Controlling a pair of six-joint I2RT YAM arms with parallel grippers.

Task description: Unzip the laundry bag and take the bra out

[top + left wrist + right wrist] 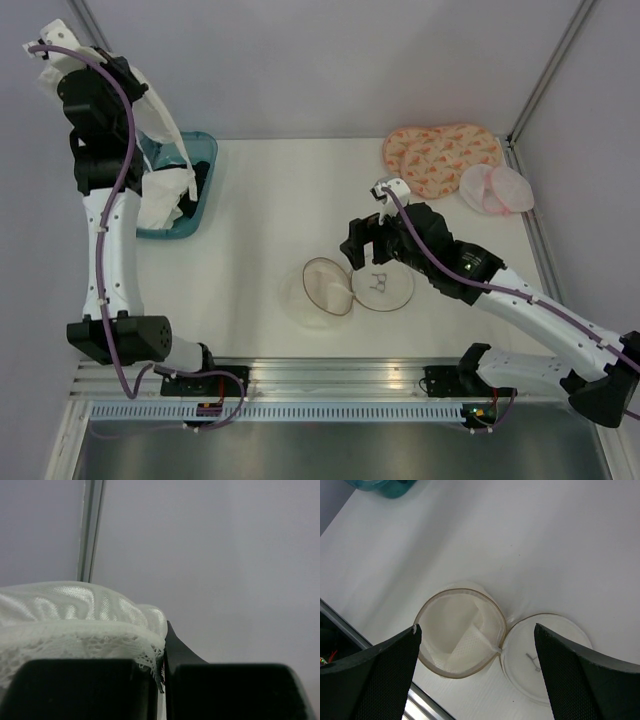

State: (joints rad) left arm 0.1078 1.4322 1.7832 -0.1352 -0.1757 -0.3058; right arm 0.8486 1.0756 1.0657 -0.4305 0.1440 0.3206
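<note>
The laundry bag lies unzipped in the middle of the table. Its cream dome half (322, 288) gapes open, and the round lid with the black bra icon (385, 285) is flipped to its right. In the right wrist view the tan-rimmed pouch (460, 635) holds only folded mesh lining, with the lid (545, 655) beside it. My right gripper (362, 245) (475, 628) is open and empty well above the bag. My left gripper (52, 75) (162, 667) is raised high at the far left, shut on the white satin-and-lace bra (75, 620). The bra's strap (165, 120) hangs down toward the basket.
A teal basket (205, 150) stands at the far left under the hanging strap, with white cloth (165, 200) and black cloth (200, 178) in it. A pink-orange patterned pad (440, 155) and a pale pink round mesh pair (495, 188) lie at the far right. A metal rail (330, 375) runs along the near edge.
</note>
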